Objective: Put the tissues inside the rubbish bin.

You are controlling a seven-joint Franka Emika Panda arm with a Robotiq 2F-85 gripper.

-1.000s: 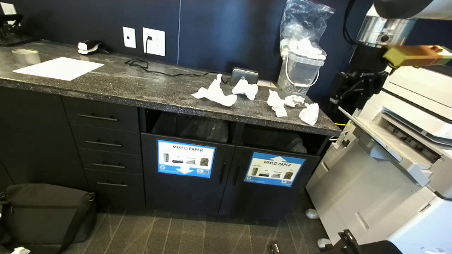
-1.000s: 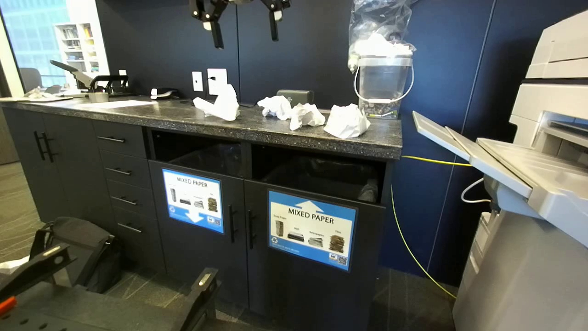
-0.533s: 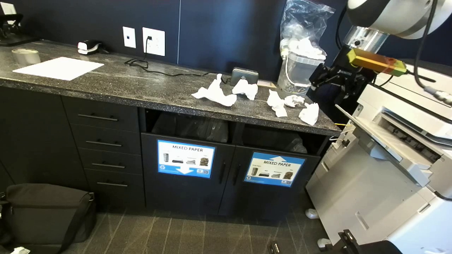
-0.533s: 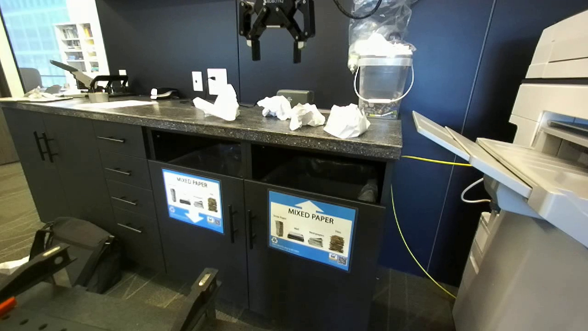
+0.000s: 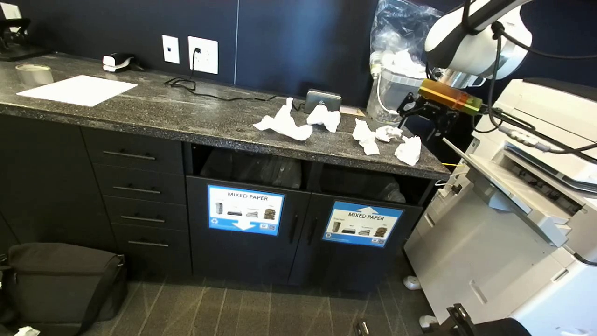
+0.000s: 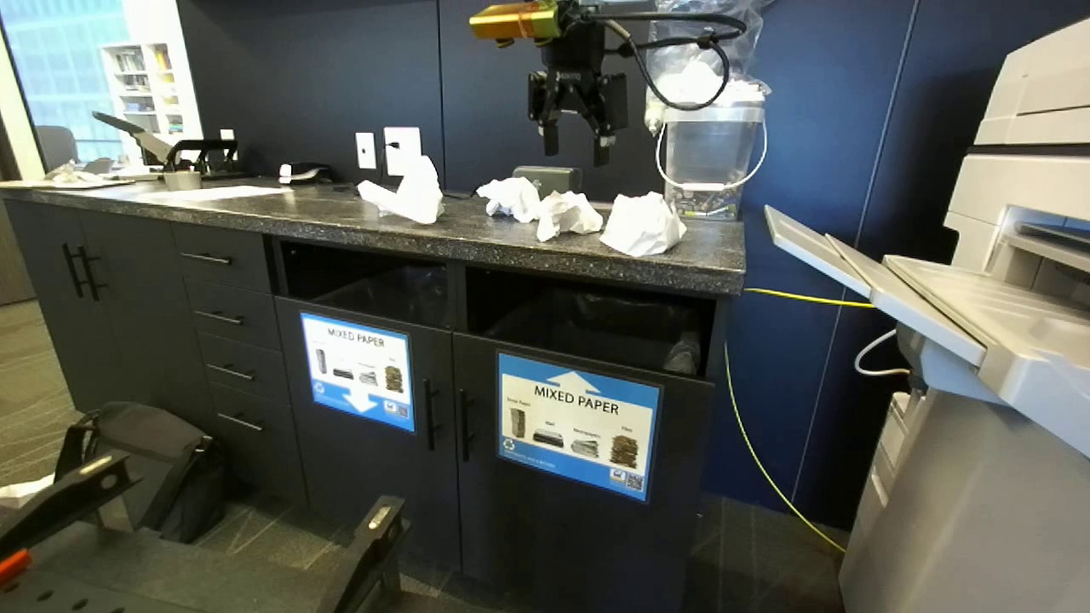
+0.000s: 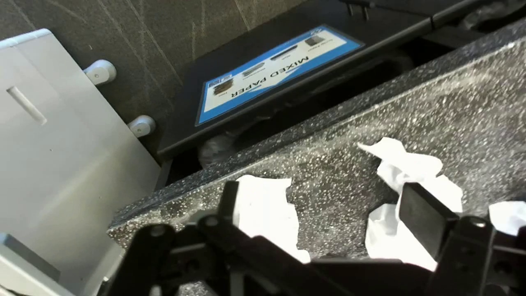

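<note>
You have plastic (image 6: 683, 353) showing in the slots of the bin (image 6: 588, 524) nearest the printer (image 5: 494, 242) and the second bin (image 6: 375, 477) beside it; what lies deeper is too dark to tell. The clear bucket (image 6: 714, 157) on the counter (image 5: 200, 112) has small things (image 6: 705, 204) at its bottom, and a bag (image 5: 403, 23) with white stuff (image 5: 405, 64) at its top. The counter's front edge runs above both slots, and a gap parts its end from the printer. Your gripper (image 6: 576, 146) hangs over the counter, fingers spread well apart, with counter showing between them in the wrist view. In an exterior view you count five tissues (image 5: 365, 136) on the counter, with the bucket and a dark box (image 5: 322, 100) behind them. Your fingertips (image 6: 602, 153) stand above them, clear of them; in the wrist view, one tissue (image 7: 267, 209) shows just inside a finger, another tissue (image 7: 413, 165) partly behind the opposite finger.
</note>
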